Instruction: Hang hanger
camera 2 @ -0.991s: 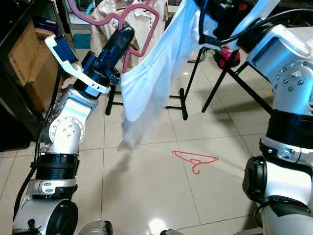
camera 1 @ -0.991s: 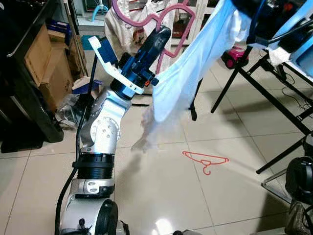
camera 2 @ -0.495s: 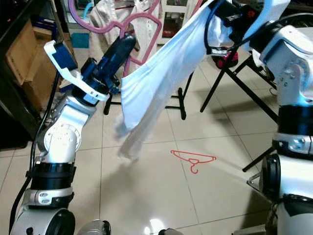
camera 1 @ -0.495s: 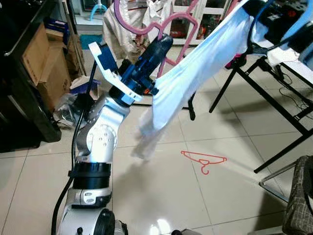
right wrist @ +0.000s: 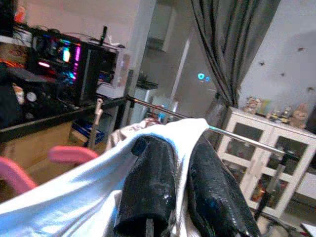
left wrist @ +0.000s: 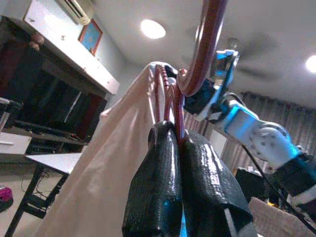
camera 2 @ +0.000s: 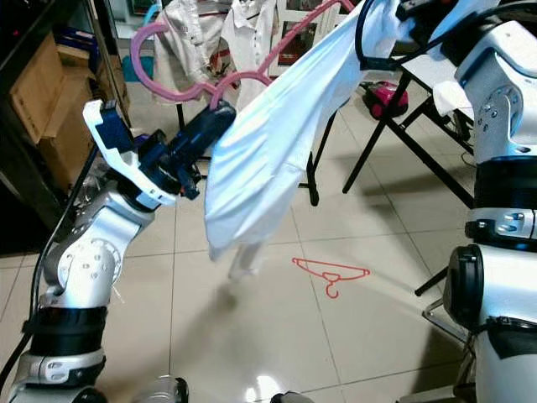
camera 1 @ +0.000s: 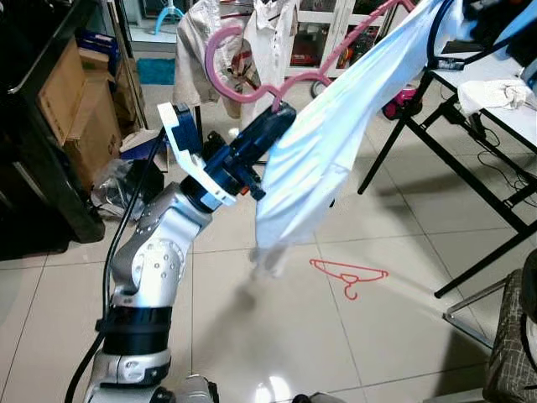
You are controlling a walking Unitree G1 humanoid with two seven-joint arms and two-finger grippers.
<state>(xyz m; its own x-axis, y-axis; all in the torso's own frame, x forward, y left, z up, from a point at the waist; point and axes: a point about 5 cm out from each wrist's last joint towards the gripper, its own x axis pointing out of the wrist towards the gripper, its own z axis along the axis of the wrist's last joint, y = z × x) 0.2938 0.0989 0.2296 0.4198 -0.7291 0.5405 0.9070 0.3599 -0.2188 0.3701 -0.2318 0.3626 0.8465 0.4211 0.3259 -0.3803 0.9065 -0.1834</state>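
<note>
My left gripper (camera 1: 281, 113) is shut on the neck of a thick pink hanger (camera 1: 252, 94), just below its hook, which curves up and to the left. A white garment (camera 1: 327, 143) hangs over the hanger and stretches up to the right. There my right gripper (camera 2: 394, 17) is shut on the garment's upper edge. In the left wrist view the fingers (left wrist: 163, 182) pinch the hanger stem (left wrist: 207, 44). In the right wrist view the white garment (right wrist: 74, 202) is folded over the fingers (right wrist: 148, 177).
A thin red wire hanger (camera 1: 352, 275) lies on the tiled floor. Black folding table legs (camera 1: 470, 185) stand at the right. Cardboard boxes (camera 1: 80, 109) sit at the left. Clothes (camera 1: 268, 34) hang at the back. A metal rail (right wrist: 237, 134) runs behind my right gripper.
My left gripper has come lower and nearer with the pink hanger, whose hook now stands free of the clothes behind. The garment is pulled tighter between both grippers.
</note>
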